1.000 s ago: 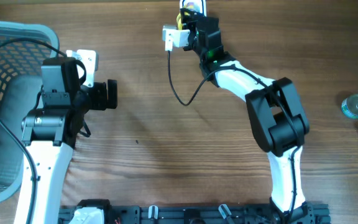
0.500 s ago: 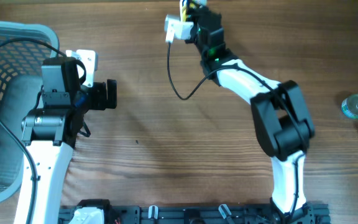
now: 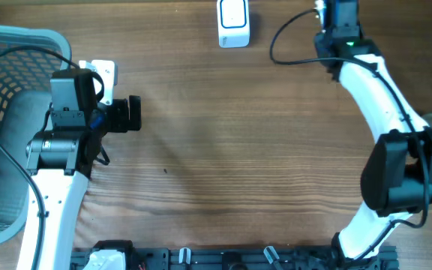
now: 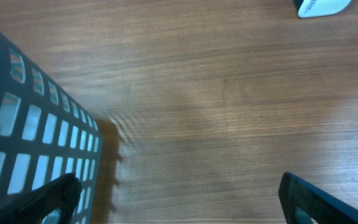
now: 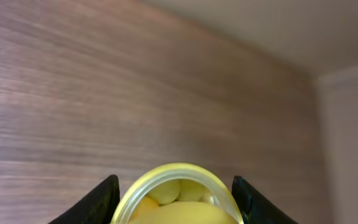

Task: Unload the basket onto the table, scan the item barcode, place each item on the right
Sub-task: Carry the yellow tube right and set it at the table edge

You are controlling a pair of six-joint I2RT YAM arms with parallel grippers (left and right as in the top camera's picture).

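Two arms, one yellow container, scanner sitting off on its own

Right gripper [image 5: 174, 204] is squeezing a round yellow container [image 5: 174, 186] between its two fingers with the jaws about halfway in, and it's hanging out at the far edge of the table [image 3: 238, 165], toward the right. I can't tell if a barcode is showing; the wrist cam is only catching the yellow rim and top. The white scanner [image 3: 233, 22] is lying on the wood to the left of that gripper, well apart from it, with nothing touching it. A black cable [image 3: 273, 45] is looping off the right arm between the two. Left gripper [image 4: 179, 202] is gaping wide with nothing in it, hovering just beside the light blue mesh basket [image 3: 21, 37] on the left side of the table.
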